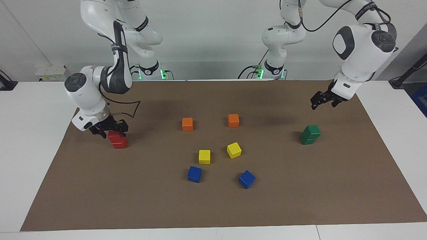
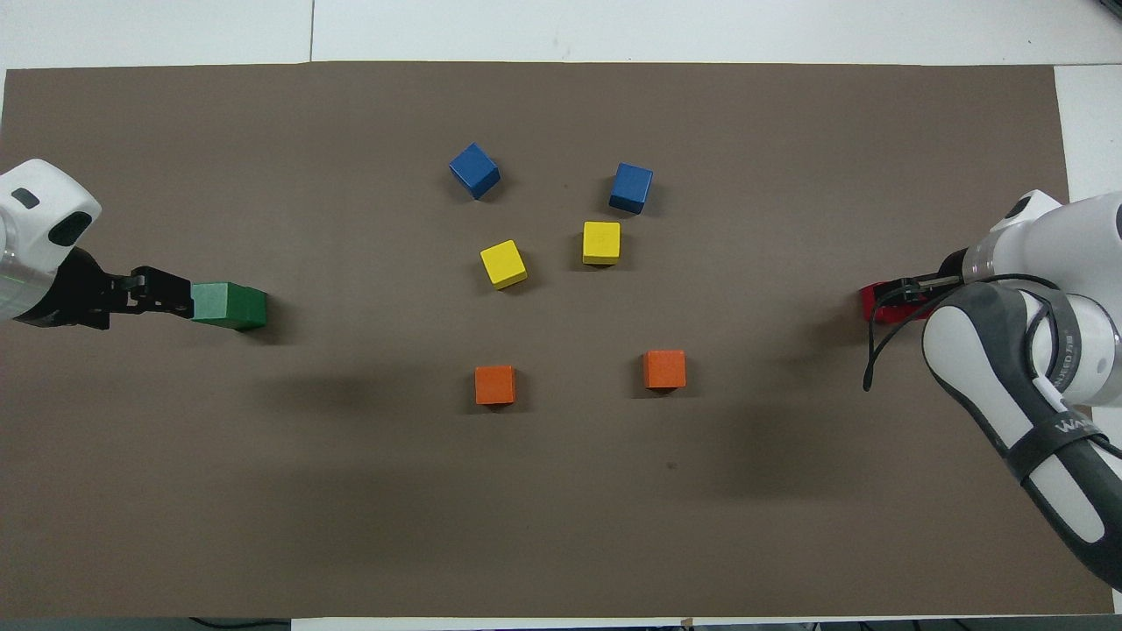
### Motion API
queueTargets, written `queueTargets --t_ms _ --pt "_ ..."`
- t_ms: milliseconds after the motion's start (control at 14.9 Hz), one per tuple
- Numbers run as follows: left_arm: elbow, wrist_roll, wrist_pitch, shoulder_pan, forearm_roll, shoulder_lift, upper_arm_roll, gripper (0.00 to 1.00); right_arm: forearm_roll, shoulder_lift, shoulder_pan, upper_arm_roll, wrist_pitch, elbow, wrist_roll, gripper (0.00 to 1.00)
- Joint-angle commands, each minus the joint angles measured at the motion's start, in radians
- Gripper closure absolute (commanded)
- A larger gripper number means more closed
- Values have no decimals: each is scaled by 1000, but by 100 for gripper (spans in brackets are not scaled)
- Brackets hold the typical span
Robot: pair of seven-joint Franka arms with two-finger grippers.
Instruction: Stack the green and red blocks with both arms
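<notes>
Partial lettering "WA…" and "…UREO" shows on the right arm's straps, seen overhead. Cubes counted: two green, two red, two orange point(image 1: 187, 124), two yellow point(image 1: 204, 156), two blue point(image 1: 194, 174). The green stack point(image 1: 310, 134) stands upright at the surface's point(image 1: 300, 200) left-arm end, at three o'clock from the yellows in the facing view. The left gripper point(image 1: 323, 100), fingers spread, hangs above it. The red stack point(image 1: 118, 140) stands at nine o'clock, the right gripper point(image 1: 111, 128) open just above it.
</notes>
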Motion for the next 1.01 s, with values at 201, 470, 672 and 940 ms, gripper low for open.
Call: queueTargets --t_ms 201,470,672,940 --pt "-6 -10 1 -109 0 -2 48 0 0 29 -6 8 -7 72 -7 0" --pt "-2 -10 7 -126 -13 5 59 0 6 22 15 14 -124 186 32 0" --pt "49 -13 1 -114 -20 42 56 0 6 5 50 22 -289 320 77 0" --pt "69 -13 -26 -108 -20 44 59 0 14 -119 54 25 -440 363 95 0"
